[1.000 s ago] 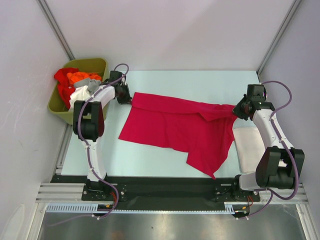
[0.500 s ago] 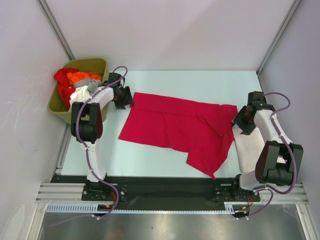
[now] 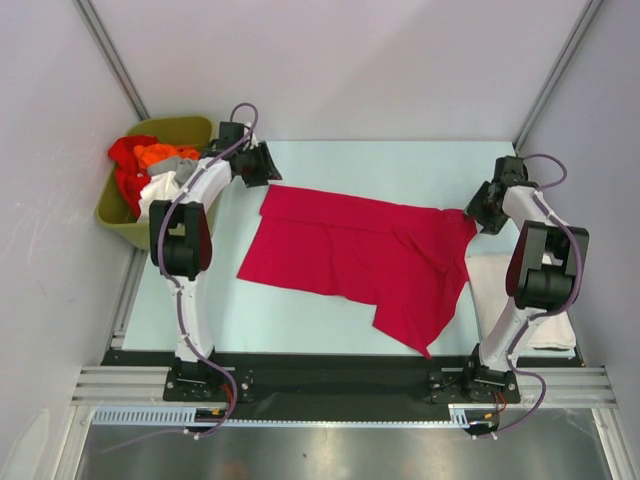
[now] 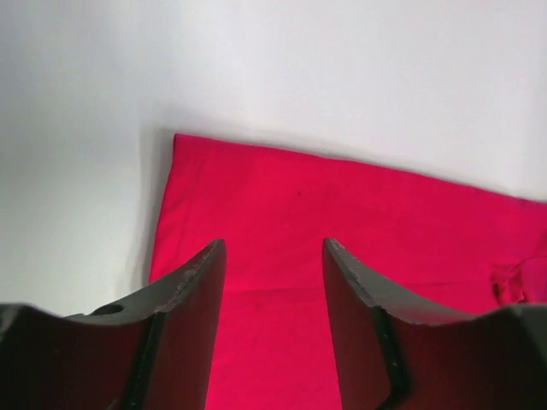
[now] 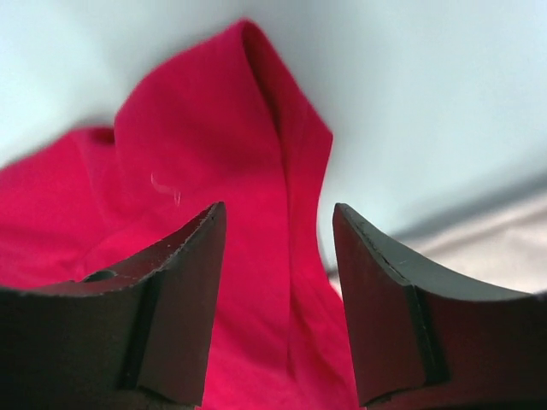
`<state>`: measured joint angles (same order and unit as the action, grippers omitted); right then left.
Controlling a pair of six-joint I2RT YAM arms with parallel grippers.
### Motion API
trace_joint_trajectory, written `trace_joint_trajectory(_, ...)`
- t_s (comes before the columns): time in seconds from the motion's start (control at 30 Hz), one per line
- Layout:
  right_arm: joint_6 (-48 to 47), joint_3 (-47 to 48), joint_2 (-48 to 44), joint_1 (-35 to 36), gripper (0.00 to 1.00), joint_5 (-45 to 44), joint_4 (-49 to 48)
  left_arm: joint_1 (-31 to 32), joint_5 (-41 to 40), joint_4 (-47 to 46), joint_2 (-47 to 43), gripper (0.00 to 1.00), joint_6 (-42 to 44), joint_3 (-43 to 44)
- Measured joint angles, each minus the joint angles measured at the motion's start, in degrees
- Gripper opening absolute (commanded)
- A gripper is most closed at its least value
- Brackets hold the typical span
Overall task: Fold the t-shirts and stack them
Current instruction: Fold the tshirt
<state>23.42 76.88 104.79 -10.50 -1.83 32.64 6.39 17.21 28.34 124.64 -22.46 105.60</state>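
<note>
Far left: spare t-shirts [image 3: 150,165] are sitting heaped in the olive bin [image 3: 185,121]. The left hand [image 4: 273,265] is hovering with jaws apart and empty, just by the far-left corner of the crimson t-shirt [image 3: 360,255]. That shirt is lying spread, partly rumpled, across the middle of the tabletop [image 3: 400,165]. The right hand [image 5: 278,222] is likewise gaping, pinching nothing, over the raised fold at the shirt's far-right corner. An off-white t-shirt [image 3: 488,290] is lying flat beside the right arm.

Judgement: the cloth is looking light and limp, sagging wherever unsupported. Pinching both far corners at the hem seems best.
</note>
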Motion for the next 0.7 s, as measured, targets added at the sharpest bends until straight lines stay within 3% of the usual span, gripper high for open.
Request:
trace_joint_trajectory(0.13, -0.4, 3.2, 4.5, -0.8, 0.62, 1.3, -1.7, 0.1, 1.1, -0.7, 3.9, 0.61, -0.5, 1.1)
trace_joint_trajectory(0.27, -1.1, 6.6, 7.3, -1.2, 0.63, 3.1, -2.9, 0.1, 0.3, 0.3, 7.2, 0.60, 1.0, 4.6)
trace_joint_trajectory(0.4, -2.4, 7.0, 8.1, -1.2, 0.63, 4.4, -3.3, 0.0, -1.0, 1.0, 8.9, 0.58, 3.3, 9.0)
trace_joint_trajectory(0.7, -4.9, 7.1, 8.2, -1.4, 0.65, 6.0, -3.5, -1.1, -0.9, 2.8, 11.8, 0.63, 6.6, 12.0)
